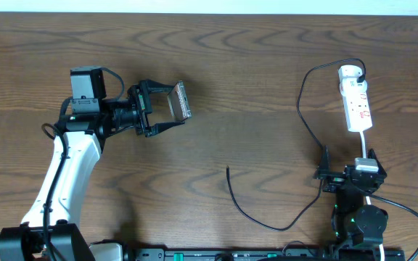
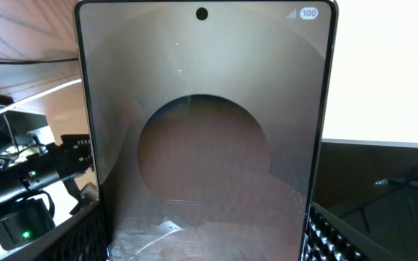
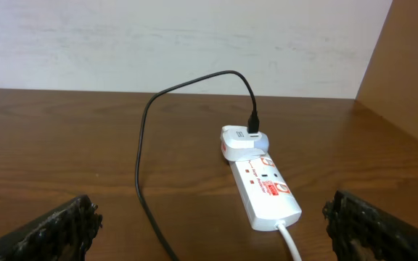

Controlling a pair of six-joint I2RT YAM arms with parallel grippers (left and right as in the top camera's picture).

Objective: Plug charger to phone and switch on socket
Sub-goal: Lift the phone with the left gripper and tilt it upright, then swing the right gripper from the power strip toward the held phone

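The table (image 1: 252,65) is dark grained wood, and a white wall (image 3: 194,43) closes its far edge. Well left of the socket (image 1: 355,98), the left gripper (image 1: 181,103) is clamped across the phone (image 2: 202,145). Near the socket's cord end, the right gripper (image 3: 220,228) stands spread wide, empty. The charger (image 3: 137,170) runs from the socket's far end to a loose tip on the table. Only the left wrist view shows you the screen face-on, where "100" is readable in the upper corner. The socket's red print is illegible.
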